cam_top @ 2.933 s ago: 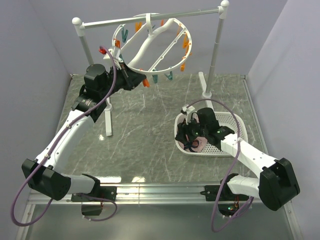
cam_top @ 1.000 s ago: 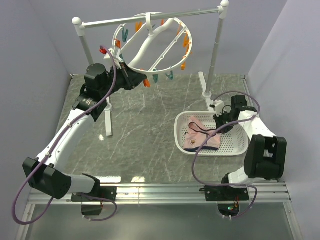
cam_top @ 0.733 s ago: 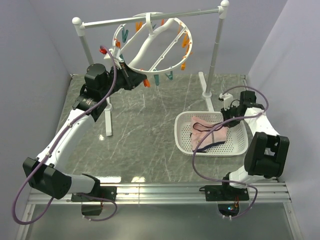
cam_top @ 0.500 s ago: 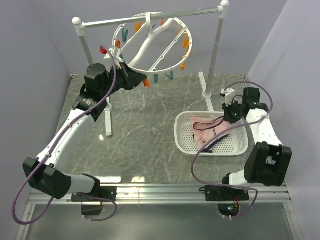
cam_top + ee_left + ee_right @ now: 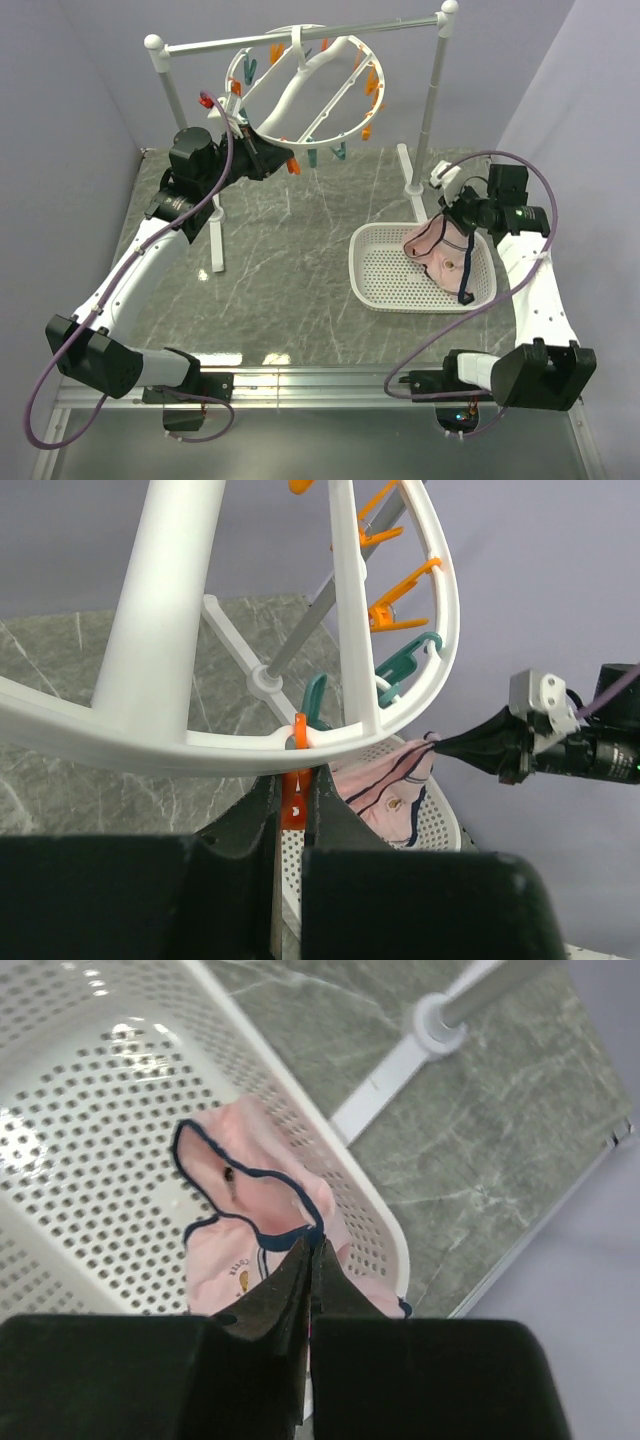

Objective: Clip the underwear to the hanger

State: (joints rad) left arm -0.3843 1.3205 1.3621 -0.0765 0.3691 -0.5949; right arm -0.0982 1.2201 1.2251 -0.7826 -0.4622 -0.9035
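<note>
Grey marbled table [image 5: 300, 290] w/ a white rail stand [image 5: 300, 38] across its far side. The hanger [image 5: 290, 95] is hooked on the stand's bar, ring tilted, orange & teal clips dangling off the rim. White perforated basket [image 5: 385, 275] sits on the table's right half, near the stand's right foot. The underwear [image 5: 442, 250], pale pink w/ navy edging, hangs over the basket's far-right part from the right gripper [image 5: 450, 220]; can't tell whether its low end touches the basket. That gripper's fingers are pinched tight on the navy edge. Left gripper [image 5: 268, 157] is up at the hanger's lower-left rim, fingers clamped on an orange clip [image 5: 295, 795] just under the ring.
</note>
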